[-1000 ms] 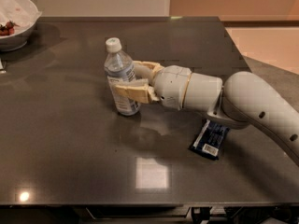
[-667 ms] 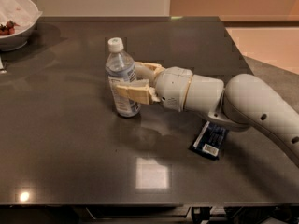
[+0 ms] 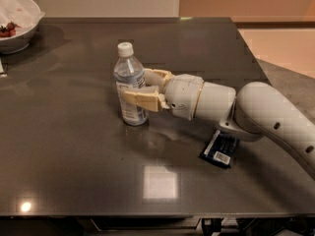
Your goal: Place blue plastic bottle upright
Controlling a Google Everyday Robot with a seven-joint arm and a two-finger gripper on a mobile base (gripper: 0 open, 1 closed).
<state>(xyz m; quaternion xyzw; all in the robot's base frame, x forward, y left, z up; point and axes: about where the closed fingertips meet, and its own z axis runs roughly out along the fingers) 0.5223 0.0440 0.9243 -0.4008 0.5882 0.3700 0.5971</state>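
The blue plastic bottle (image 3: 129, 85), clear with a white cap and a white and light-blue label, stands upright on the dark table (image 3: 74, 146) left of centre. My gripper (image 3: 136, 87) reaches in from the right and is opening around the bottle at label height. One tan finger (image 3: 140, 100) lies across the bottle's near side. The other finger (image 3: 156, 76) is on its far side, with its tip hidden behind the bottle. The bottle's base rests on the table.
A flat dark-blue wrapped packet (image 3: 220, 149) lies on the table under my arm, right of the bottle. A white bowl (image 3: 17, 21) with dark red pieces stands at the far left corner. The table's right edge (image 3: 256, 68) borders a light floor.
The bottle's top has shifted slightly to the right, so it stands straighter. My gripper stays around it in almost the same place.
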